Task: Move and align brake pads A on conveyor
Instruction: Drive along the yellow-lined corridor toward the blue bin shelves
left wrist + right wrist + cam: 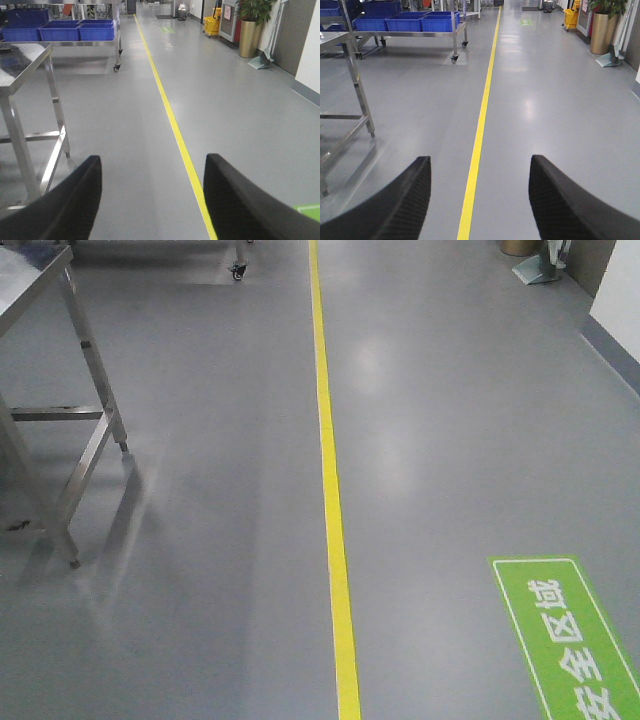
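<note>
Looking along an aisle, the exterior front-facing view shows grey floor (200, 540) split by a yellow line (330, 490). The legs of a steel worktop (90, 370) stand at the left edge, and a green floor marking (570, 640) lies at lower right.

From the left wrist view, the left gripper (152, 160) is spread wide, its black fingers (65, 205) well apart with only floor and the yellow line between them. The steel worktop is at left, blue bins (75, 31) sit on a wheeled cart (118, 50) beyond it, and a potted plant (250, 30) stands at far right.

From the right wrist view, the right gripper (480, 160) is likewise wide and holds nothing, with the yellow line running between its fingers.

The brake pads A and the conveyor show in none of these views, so I cannot tell where they are.
</note>
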Motion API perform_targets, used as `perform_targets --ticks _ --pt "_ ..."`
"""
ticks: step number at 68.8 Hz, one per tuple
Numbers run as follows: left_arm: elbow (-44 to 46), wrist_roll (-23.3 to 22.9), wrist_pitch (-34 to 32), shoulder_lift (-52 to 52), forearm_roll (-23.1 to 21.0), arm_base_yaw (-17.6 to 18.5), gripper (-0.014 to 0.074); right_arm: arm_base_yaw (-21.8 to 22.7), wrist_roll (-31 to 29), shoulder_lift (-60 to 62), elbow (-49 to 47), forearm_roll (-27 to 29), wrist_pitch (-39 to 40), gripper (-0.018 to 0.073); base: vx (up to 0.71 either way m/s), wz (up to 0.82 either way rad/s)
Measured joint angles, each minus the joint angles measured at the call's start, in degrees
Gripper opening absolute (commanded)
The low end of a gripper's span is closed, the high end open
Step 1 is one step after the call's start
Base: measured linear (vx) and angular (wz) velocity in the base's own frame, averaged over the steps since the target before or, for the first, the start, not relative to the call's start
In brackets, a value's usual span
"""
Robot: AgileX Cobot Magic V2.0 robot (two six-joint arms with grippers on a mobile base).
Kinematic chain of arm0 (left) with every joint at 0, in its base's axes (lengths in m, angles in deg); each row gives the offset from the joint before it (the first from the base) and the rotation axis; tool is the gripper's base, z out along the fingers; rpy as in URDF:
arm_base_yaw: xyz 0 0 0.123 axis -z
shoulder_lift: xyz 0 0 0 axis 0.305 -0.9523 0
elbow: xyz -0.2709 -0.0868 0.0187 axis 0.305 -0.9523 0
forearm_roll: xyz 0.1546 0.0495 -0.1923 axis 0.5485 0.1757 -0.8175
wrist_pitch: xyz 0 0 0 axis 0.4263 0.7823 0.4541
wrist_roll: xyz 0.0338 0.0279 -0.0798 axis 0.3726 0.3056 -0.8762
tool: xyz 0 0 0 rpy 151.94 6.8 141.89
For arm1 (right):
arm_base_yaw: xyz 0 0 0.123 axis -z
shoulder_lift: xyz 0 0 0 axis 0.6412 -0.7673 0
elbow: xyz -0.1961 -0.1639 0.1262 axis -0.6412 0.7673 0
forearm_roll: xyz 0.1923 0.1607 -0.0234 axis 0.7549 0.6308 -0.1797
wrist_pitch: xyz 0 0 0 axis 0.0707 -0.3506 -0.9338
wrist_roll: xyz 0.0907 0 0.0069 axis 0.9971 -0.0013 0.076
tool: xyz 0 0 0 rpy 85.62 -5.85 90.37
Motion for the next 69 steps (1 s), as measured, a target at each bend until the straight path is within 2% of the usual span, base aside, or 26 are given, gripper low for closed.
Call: perform_targets --ticks 69 --pt "0.00 0.00 0.00 0.00 0.00 0.00 0.0422 0.00 0.00 0.00 0.00 0.00 0.00 0.0424 0.71 0.02"
